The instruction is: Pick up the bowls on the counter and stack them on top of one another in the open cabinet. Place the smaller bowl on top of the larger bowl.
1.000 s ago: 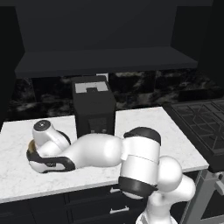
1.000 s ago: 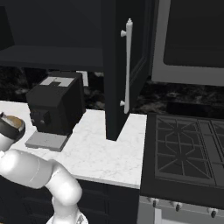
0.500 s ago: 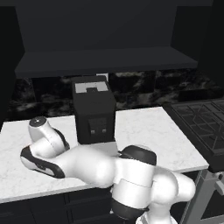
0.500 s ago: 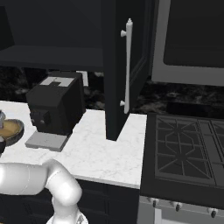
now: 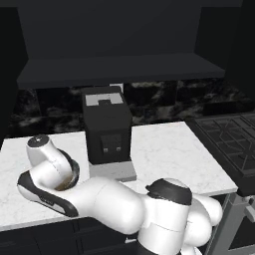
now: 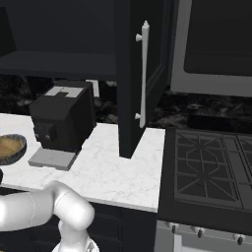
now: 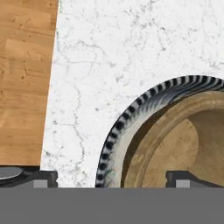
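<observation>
Here, on the white marble desk (image 7: 131,52), the small brown wooden bowl (image 7: 183,144) sits nested inside the wider grey-blue bowl (image 7: 124,127), whose streaked dark rim curves around it. In the hand view the two dark fingers (image 7: 41,178) stand wide apart, one over bare marble outside the big bowl's rim, the other over the wooden bowl's inside; neither can be seen to grip anything. A strip of wooden floor (image 7: 26,78) runs along the desk's edge. From the left base view, the white arm (image 5: 99,204) reaches low across the desk's front left part, its hand over the bowls, beside the black coffee machine (image 5: 105,127). Above the desk hangs the dark open cabinet (image 5: 119,67) with its wide flat shelf. The right base view shows the wooden bowl at the far left, the cabinet door (image 6: 140,74) standing open, and the black stove (image 6: 209,167) to the right.
</observation>
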Controlling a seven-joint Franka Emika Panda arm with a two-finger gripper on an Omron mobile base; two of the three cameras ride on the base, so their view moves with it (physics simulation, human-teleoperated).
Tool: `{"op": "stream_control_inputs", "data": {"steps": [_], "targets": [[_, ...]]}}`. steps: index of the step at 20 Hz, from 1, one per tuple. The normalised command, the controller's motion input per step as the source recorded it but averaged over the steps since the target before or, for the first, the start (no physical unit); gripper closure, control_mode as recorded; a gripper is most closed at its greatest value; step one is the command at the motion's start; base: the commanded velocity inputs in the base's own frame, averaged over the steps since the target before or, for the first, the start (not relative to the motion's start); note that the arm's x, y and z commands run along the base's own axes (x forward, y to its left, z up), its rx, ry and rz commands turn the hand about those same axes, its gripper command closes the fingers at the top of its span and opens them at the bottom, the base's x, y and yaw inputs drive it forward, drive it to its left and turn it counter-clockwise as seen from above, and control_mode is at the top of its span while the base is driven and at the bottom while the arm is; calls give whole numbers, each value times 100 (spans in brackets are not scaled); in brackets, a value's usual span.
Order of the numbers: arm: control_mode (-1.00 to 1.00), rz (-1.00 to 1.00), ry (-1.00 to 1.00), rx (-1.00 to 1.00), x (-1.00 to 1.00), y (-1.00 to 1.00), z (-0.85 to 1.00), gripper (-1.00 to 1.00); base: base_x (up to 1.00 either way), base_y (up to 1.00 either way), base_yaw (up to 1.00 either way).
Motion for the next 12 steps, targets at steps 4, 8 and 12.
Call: {"op": "stream_control_inputs", "data": {"steps": [4,8,12], "targets": [[-100,0,2,0,8,-1,-57,-100,0,0,0],[-100,0,0,0,13,0,-51,-100,0,0,0],[-100,0,0,0,0,0,-46,-100,0,0,0]]}}
